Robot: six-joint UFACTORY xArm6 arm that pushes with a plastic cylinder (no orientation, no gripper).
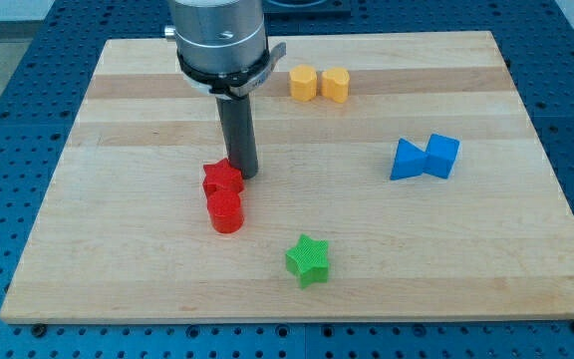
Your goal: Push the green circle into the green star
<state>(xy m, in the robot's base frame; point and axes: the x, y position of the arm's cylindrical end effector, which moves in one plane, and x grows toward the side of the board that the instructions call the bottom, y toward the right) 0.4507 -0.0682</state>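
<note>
The green star (308, 259) lies near the view's bottom, right of centre. No green circle shows anywhere on the board; the arm's body may hide it. My tip (243, 174) rests on the board left of centre, touching or just beside the upper right side of a red star (221, 179). The tip is well above and to the left of the green star.
A red cylinder (225, 211) sits right below the red star, touching it. Two yellow blocks (304, 83) (336, 85) stand side by side near the view's top. Two blue blocks (407, 160) (442, 156) touch each other at the right. The wooden board (118, 239) ends on all sides.
</note>
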